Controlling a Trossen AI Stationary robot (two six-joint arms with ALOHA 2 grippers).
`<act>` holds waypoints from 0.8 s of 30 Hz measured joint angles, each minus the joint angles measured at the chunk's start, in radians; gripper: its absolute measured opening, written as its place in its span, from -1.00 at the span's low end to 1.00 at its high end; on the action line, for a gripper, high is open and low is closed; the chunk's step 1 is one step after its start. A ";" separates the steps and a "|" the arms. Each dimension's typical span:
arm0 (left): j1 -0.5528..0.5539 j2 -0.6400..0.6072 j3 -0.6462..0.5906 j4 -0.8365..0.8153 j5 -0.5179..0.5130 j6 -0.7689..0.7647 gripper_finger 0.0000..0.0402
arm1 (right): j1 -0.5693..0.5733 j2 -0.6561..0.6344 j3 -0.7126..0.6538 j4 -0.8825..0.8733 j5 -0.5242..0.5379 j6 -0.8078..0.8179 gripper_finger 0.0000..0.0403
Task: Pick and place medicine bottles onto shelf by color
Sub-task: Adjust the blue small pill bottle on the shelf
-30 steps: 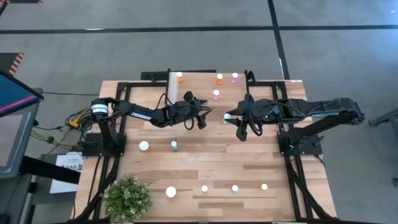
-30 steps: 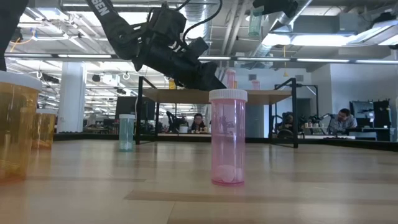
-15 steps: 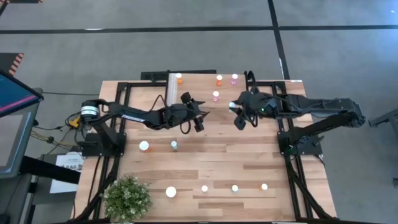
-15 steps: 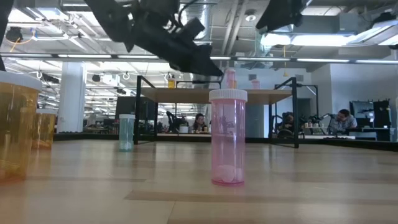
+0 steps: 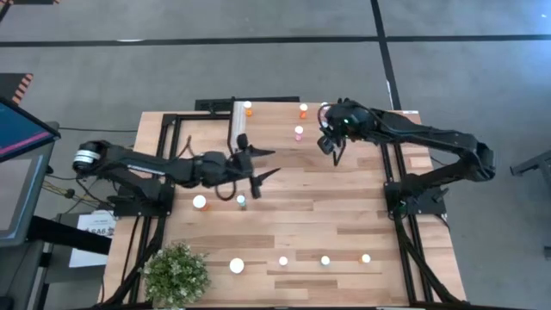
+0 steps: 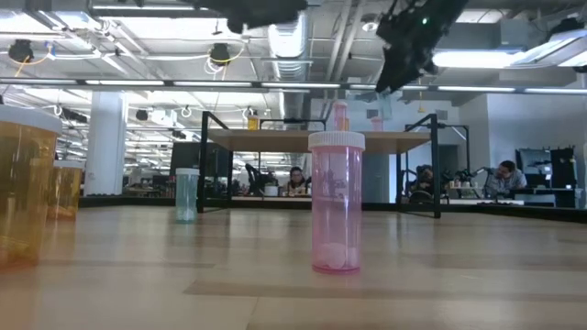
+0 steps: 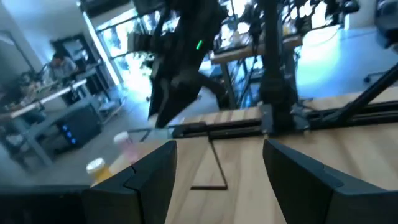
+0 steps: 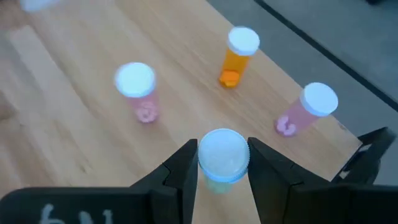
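Close to me, at the near edge of the wooden worktop (image 5: 344, 215), a small see-through pink bottle with a white cap (image 6: 336, 202) stands up straight. A big orange bottle (image 6: 23, 183) stands off to one side of it. A little farther back is a small green bottle with a white cap (image 6: 186, 194).

Near the middle, the left claw (image 5: 263, 165) has pulled back toward its own side. A second ago it was lower down, near the other claw. Now it hangs high over the worktop. Its two fingers are spread wide and there is nothing between them.

Farther back is the low shelf with a light wood top and thin black legs (image 5: 271, 120). The right claw (image 5: 330, 143) has moved from the middle of the worktop to above the shelf's right end. Its fingers are partly closed around a small pale green bottle with a white cap (image 8: 222, 152). The bottle hangs in the air and is not down yet.

Under it, on the shelf, stand a pink bottle (image 8: 137, 87), a small orange bottle (image 8: 239, 53) and another pink bottle (image 8: 311, 106).

I think the carrying is nearly done. The green one now needs its own bare spot, away from the pink and orange ones. I see no other green bottle up there.
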 joint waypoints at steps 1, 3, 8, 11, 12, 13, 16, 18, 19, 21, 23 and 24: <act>-0.009 -0.028 -0.019 0.000 0.000 0.000 0.14 | -0.010 0.015 0.000 0.004 -0.001 -0.005 -0.30; -0.018 -0.078 -0.052 0.013 -0.003 -0.002 0.14 | -0.025 0.039 0.000 0.001 -0.002 -0.007 -0.30; -0.024 -0.186 -0.135 0.033 -0.020 -0.018 0.14 | -0.038 0.083 0.000 0.036 -0.008 -0.016 -0.30; -0.024 -0.233 -0.174 0.055 -0.022 -0.022 0.14 | -0.045 0.093 0.000 0.048 -0.009 -0.018 -0.30; -0.024 -0.245 -0.184 0.061 -0.023 -0.024 0.14 | -0.048 0.092 0.000 0.055 -0.009 -0.020 -0.30; -0.024 -0.256 -0.191 0.059 -0.025 -0.027 0.14 | -0.050 0.091 0.000 0.066 -0.009 -0.020 -0.30; -0.024 -0.273 -0.197 0.056 -0.023 -0.034 0.14 | -0.056 0.072 0.000 0.061 -0.008 -0.018 -0.30; -0.024 -0.271 -0.197 0.054 -0.021 -0.034 0.14 | -0.060 0.046 -0.001 0.071 -0.008 -0.016 -0.30; -0.024 -0.270 -0.197 0.053 -0.021 -0.034 0.14 | -0.059 0.033 -0.009 0.081 -0.008 -0.016 -0.30; -0.024 -0.267 -0.197 0.057 -0.022 -0.034 0.14 | -0.054 0.007 -0.042 0.100 -0.009 -0.015 -0.30; -0.024 -0.263 -0.197 0.052 -0.026 -0.034 0.14 | -0.054 -0.029 -0.097 0.170 -0.036 -0.009 -0.30; -0.024 -0.263 -0.197 0.052 -0.026 -0.034 0.14 | -0.056 -0.050 -0.126 0.218 -0.063 -0.009 -0.30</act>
